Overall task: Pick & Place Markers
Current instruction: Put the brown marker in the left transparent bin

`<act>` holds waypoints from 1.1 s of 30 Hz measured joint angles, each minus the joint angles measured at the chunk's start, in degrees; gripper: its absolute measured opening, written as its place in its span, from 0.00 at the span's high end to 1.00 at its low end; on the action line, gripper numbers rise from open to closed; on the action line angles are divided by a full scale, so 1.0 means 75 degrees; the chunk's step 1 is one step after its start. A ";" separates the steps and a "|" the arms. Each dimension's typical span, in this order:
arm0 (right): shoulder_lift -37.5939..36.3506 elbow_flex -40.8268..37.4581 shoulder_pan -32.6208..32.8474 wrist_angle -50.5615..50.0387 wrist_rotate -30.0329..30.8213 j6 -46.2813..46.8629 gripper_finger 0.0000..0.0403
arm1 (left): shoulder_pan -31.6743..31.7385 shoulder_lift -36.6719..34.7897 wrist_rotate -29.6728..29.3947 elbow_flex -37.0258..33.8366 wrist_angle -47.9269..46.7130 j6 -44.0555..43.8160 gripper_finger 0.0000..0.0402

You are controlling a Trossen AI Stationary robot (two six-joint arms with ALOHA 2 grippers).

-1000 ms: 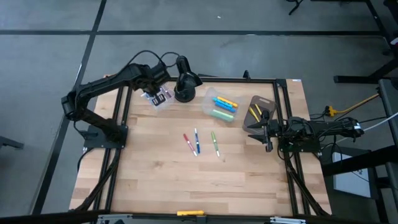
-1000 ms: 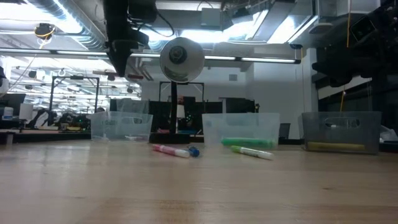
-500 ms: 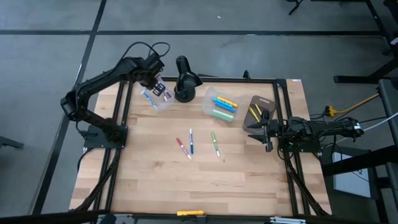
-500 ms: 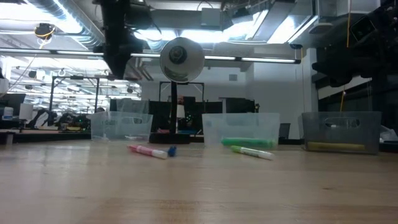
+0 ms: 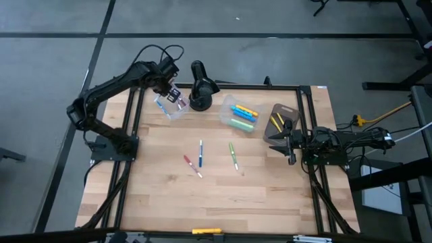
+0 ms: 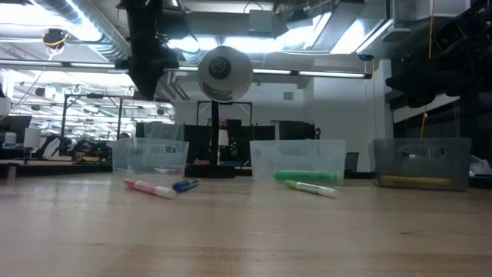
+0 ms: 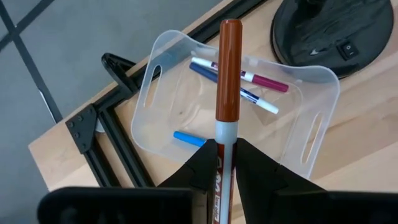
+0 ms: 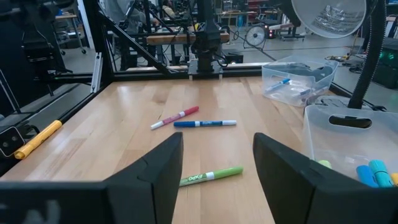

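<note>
Left gripper (image 7: 227, 155) pinching brown marker (image 7: 227, 81) above clear tub (image 7: 163, 56); right gripper (image 8: 217, 165) spread, parked at table's right edge; three markers (image 5: 200, 153) loose mid-table.

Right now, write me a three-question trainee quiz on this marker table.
1. True or false: the left gripper holds a brown-capped marker above the clear tub.
2. How many loose markers lie on the table? A two, B three, C five.
3. The right gripper is ____.

Key: 1 true; 2 B: red, blue, green; 3 open.
</note>
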 joint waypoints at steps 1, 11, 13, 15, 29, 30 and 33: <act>-0.0001 0.0000 0.0001 0.0000 0.0000 -0.0002 0.52 | 0.0000 0.0033 0.0002 -0.0054 0.0038 -0.0020 0.89; -0.0001 0.0000 0.0001 0.0000 0.0000 0.0000 0.52 | 0.0000 0.0299 0.0105 -0.1087 0.0846 0.0365 0.89; -0.0001 0.0000 0.0002 0.0000 0.0000 0.0000 0.52 | 0.0000 0.0301 0.0089 -0.1206 0.0925 0.0371 0.89; -0.0001 0.0000 -0.0001 0.0000 0.0000 0.0000 0.52 | 0.0009 0.0301 0.0035 -0.1326 0.0987 0.0380 0.89; -0.0001 0.0000 0.0001 0.0000 0.0000 0.0000 0.52 | 0.0245 0.0295 -0.0076 -0.1969 0.2093 0.2385 0.86; -0.0001 0.0000 0.0002 0.0000 -0.0003 0.0000 0.52 | 0.0242 0.0295 -0.0065 -0.2026 0.2227 0.2677 0.87; -0.0001 0.0000 0.0002 0.0000 0.0000 -0.0001 0.52 | 0.0242 0.0295 -0.0054 -0.2147 0.2504 0.3598 0.88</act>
